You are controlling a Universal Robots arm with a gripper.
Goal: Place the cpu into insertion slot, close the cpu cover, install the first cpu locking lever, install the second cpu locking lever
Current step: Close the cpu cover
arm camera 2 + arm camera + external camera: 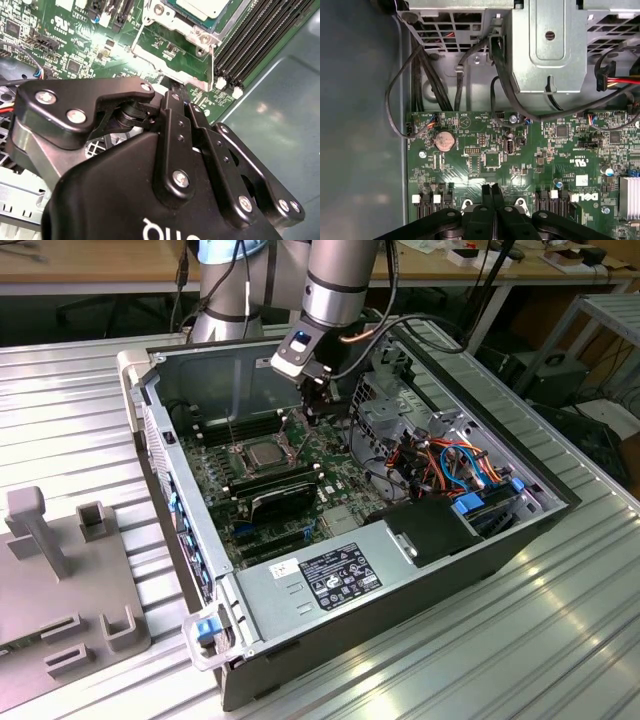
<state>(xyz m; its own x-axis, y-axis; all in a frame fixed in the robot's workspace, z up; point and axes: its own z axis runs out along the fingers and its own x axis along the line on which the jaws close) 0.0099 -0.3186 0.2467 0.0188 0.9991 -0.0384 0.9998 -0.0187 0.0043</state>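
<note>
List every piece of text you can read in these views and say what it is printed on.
Label on the power supply: print too small to read.
White marks on the circuit board: a DELL logo; the rest too small to read reliably.
White lettering on the gripper: cut off at the picture's edge, unreadable.
No text other than DELL can be quoted with confidence.

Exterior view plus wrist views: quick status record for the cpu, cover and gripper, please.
cpu: small square silver-grey chip, seated in the socket
insertion slot: square silver-rimmed socket on the green board
cpu cover: thin silver windowed frame, appears swung open, off the chip
gripper: black, shut, nothing visibly held, over the board beside the cover
</note>
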